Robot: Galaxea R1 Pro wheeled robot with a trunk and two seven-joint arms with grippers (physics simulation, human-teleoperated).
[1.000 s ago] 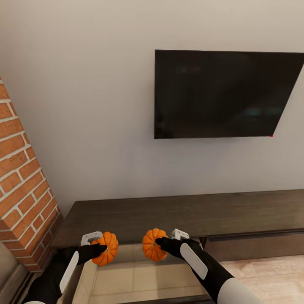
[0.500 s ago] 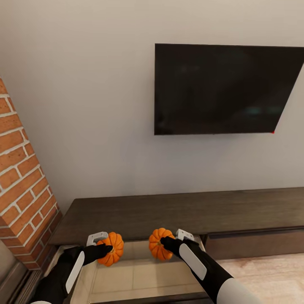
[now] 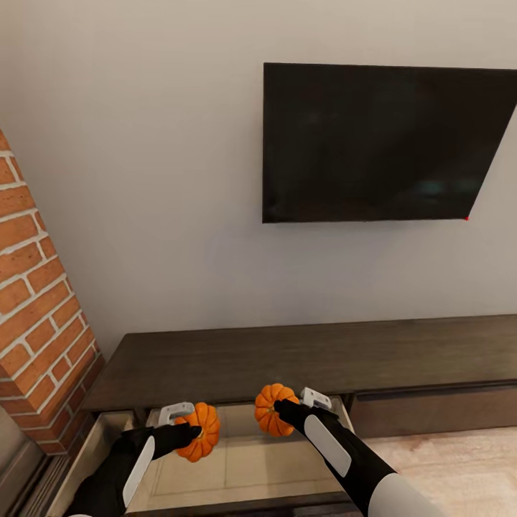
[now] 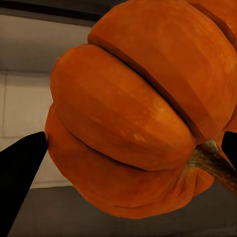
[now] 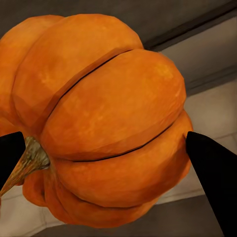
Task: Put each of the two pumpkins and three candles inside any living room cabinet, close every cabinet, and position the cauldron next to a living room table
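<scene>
Two small ribbed orange pumpkins hang over an open drawer (image 3: 237, 467) with a pale beige inside, pulled out of the long dark-brown cabinet (image 3: 301, 362). My left gripper (image 3: 192, 433) is shut on the left pumpkin (image 3: 201, 439), which looms large in the left wrist view (image 4: 143, 108) between the black fingers. My right gripper (image 3: 278, 409) is shut on the right pumpkin (image 3: 271, 408), close up in the right wrist view (image 5: 103, 123). Both pumpkins sit above the drawer's back half, a hand's width apart.
A black TV (image 3: 384, 142) hangs on the pale wall above the cabinet. A red brick column (image 3: 36, 309) stands at the left, close to the cabinet's end. A shut drawer front (image 3: 431, 411) lies right of the open one, with light wood floor (image 3: 459, 467) below.
The head camera has tilted, so the whole picture shifted. Both grippers with their pumpkins have moved slightly to the right over the open drawer; the left one edged toward the drawer's middle.
</scene>
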